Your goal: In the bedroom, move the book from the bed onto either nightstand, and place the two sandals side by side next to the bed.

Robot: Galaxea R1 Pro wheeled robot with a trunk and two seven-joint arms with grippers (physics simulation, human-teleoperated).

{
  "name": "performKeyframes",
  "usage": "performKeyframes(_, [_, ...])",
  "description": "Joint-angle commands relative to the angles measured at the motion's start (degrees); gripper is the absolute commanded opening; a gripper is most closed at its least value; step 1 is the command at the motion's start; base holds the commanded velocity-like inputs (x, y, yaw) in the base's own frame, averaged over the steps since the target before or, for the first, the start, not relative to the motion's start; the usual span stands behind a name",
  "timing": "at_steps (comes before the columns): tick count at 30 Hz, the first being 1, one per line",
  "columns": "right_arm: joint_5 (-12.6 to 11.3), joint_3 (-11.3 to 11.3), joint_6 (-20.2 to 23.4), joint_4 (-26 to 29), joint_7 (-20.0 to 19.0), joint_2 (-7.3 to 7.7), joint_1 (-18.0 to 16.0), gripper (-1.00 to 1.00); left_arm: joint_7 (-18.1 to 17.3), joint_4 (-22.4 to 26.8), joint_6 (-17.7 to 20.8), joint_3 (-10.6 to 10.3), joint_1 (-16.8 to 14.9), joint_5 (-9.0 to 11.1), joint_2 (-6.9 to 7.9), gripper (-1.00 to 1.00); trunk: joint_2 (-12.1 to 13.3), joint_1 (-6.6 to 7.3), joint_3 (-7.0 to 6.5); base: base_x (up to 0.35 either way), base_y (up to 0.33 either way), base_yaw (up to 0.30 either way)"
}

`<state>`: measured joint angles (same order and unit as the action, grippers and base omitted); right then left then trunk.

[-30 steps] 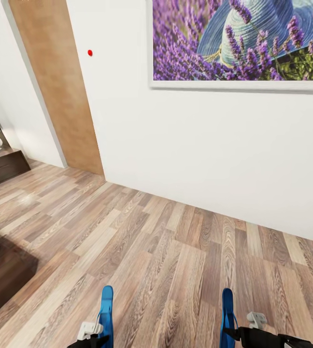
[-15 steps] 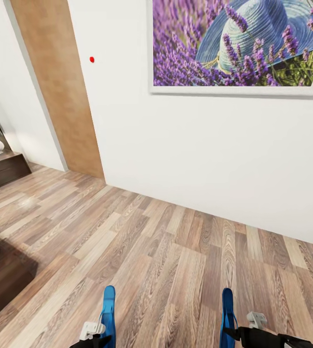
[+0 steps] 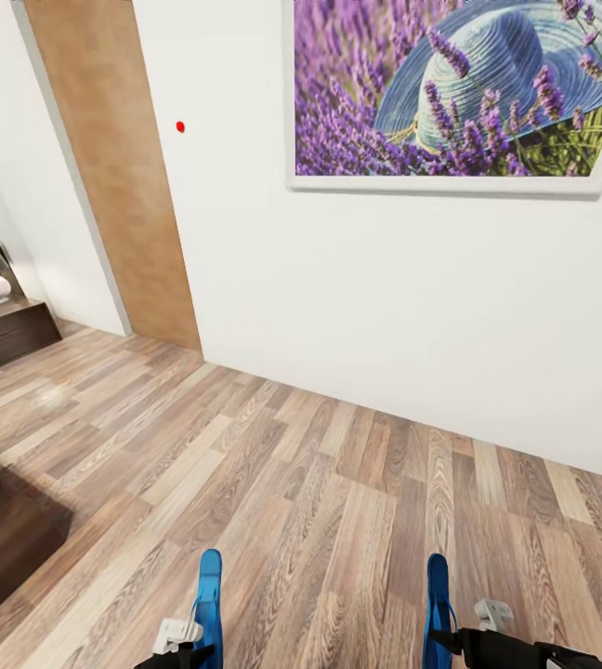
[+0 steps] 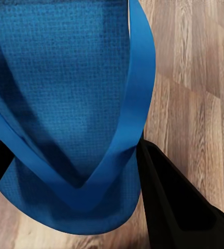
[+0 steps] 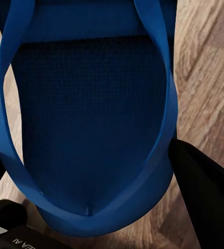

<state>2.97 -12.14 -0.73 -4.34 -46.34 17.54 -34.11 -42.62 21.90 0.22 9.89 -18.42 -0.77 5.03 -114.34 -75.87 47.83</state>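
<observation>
Carrying one blue sandal in each gripper, the robot faces a white wall (image 3: 412, 307) across a wood-plank floor (image 3: 320, 483). The left gripper (image 3: 182, 641) pinches the left sandal (image 3: 208, 595); in the left wrist view a dark finger (image 4: 169, 197) presses against the sole's edge beside the strap. The right gripper (image 3: 473, 636) pinches the right sandal (image 3: 438, 595) in the same way, with the sole standing on edge. Both sandals are held clear of the floor, probably to keep them from dragging during travel. A framed lavender picture (image 3: 459, 93) hangs on the wall, and a wooden door (image 3: 115, 177) stands at the left. A dark nightstand (image 3: 4, 334) shows at the left edge of the floor, and a dark bed frame corner (image 3: 4, 539) sits nearer the robot. Neither sandal is yet set down beside the bed.
</observation>
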Motion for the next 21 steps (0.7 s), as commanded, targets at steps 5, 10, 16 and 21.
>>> performKeyframes(5, [0.31,-0.42,-0.05,-0.16,-0.15,0.04,-0.08,-1.00,-0.36,-0.09,-0.08,0.30,-0.04,-0.20,-0.02,-1.00,-0.02,0.01,-0.39,0.000,0.000,0.000])
performKeyframes(10, [0.28,-0.39,-0.04,-0.17,-0.15,0.04,-0.08,-1.00,-0.37,-0.09,-0.06,0.30,-0.04,-0.20,-0.02,-1.00,-0.02,0.01,-0.48,0.000,0.000,0.000])
performKeyframes(16, [0.29,-0.41,-0.06,-0.15,-0.15,0.04,-0.08,-1.00,-0.36,-0.09,-0.05,0.30,-0.04,-0.20,-0.07,-1.00,-0.02,0.01,-0.74,0.000,0.000,0.000])
performKeyframes(21, [0.29,-0.42,-0.05,-0.15,-0.15,0.04,-0.08,-1.00,-0.39,-0.09,-0.07,0.30,-0.04,-0.20,-0.11,-1.00,-0.02,0.01,-0.98,0.000,0.000,0.000])
